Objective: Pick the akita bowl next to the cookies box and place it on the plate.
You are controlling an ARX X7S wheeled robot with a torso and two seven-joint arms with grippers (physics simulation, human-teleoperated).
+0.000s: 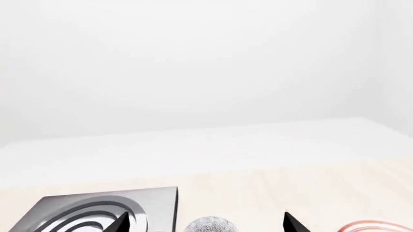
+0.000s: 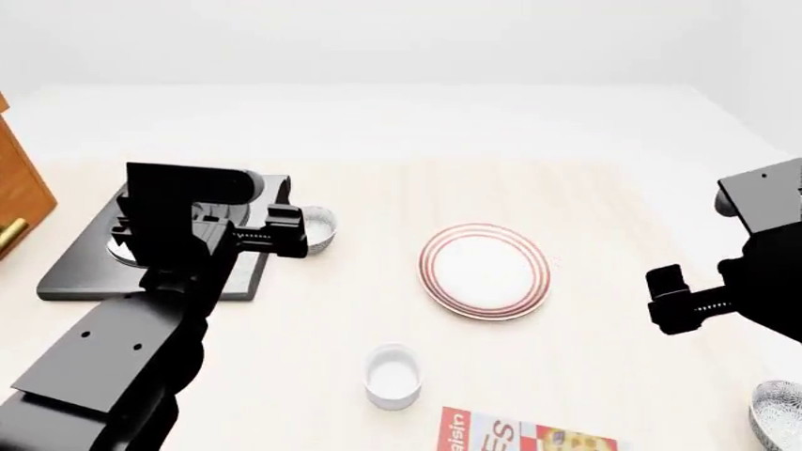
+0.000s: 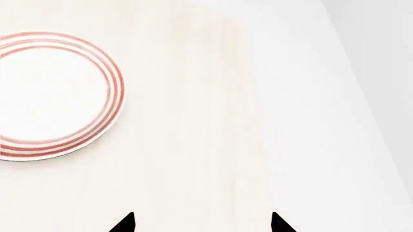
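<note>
In the left wrist view, the left gripper has its fingers spread wide and holding nothing. A grey patterned bowl sits between the tips, just beside a grooved grey tray on the pale wooden surface, and a sliver of the plate shows at the edge. No writing can be read here. The head view shows this is probably the wrong bowl. The cookies box lies at the near edge, and the akita bowl that belongs to the task stands to its right, untouched and cut off by the frame corner, well apart from the left gripper. The plate is empty at the middle and a plain white cup stands nearer the box. The carton's red-and-white face carries letters ending in "ES" and small sideways print that looks like "isin"; the rest is cropped. The right gripper hangs between plate and akita bowl, nearer the bowl. In the right wrist view, the right gripper shows two fingers parted over bare surface, gripping nothing, with the plate off to one side. The task seems to be at the reach stage; the next move likely calls for the right arm to draw back toward the akita bowl and drop over its rim.
</note>
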